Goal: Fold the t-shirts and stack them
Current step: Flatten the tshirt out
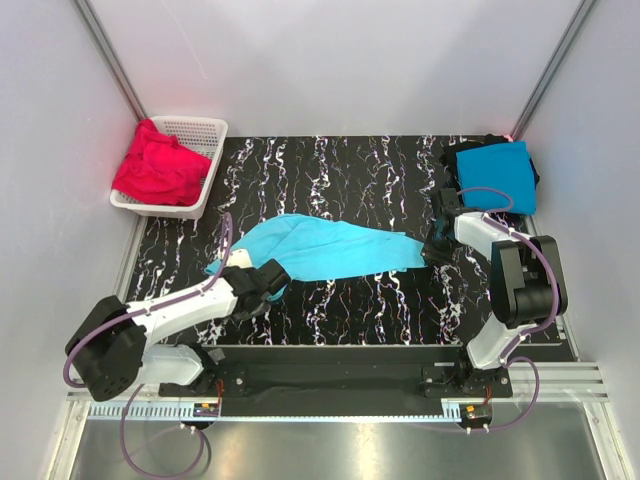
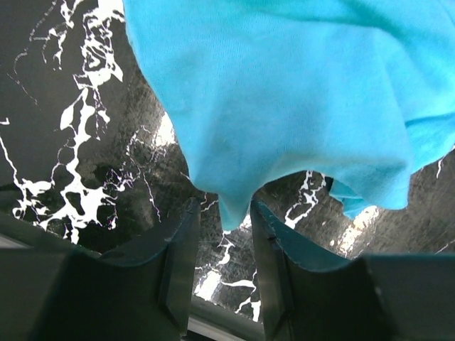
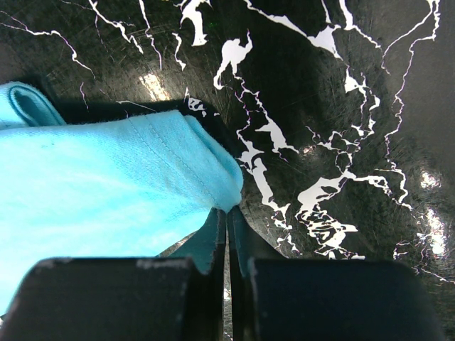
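The turquoise t-shirt [image 1: 330,248] lies mid-surface [image 1: 380,170], long axis left-right between my hands: right hand [image 1: 432,250] pinched shut on its right corner, left hand [image 1: 272,278] at the left end, jaws narrowly apart, fabric tip dipping between, not clamped yet.

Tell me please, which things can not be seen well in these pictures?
- Top view: black shirt, mostly covered by the blue shirt.
- Top view: number of red shirts in the basket; they are bunched.
- Right wrist view: how deep the turquoise shirt sits in the shut right hand; its fingers hide it.
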